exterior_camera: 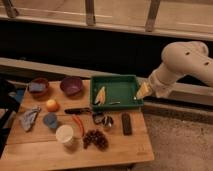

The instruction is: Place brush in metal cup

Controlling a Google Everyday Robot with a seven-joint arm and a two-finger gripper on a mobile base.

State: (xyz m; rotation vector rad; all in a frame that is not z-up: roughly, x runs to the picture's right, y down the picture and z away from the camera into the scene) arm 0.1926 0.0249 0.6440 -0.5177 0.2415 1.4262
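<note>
The brush [78, 110] lies flat on the wooden table [125, 147], just in front of the green tray, its black handle pointing left and its darker head to the right. The small shiny metal cup [107, 121] stands upright just right of the brush head, near the table's middle. My gripper [143, 90] is at the end of the white arm [182, 62], over the right edge of the tray, well above and to the right of both brush and cup.
A green tray [125, 80] holds a yellow item [100, 95]. A black block [126, 123] lies right of the metal cup. A red chilli [78, 124], white cup [65, 134], blue cup [50, 120], dark grapes [95, 139], orange [52, 105], purple bowl [71, 86], brown bowl [38, 87] and cloth [28, 119] fill the left side.
</note>
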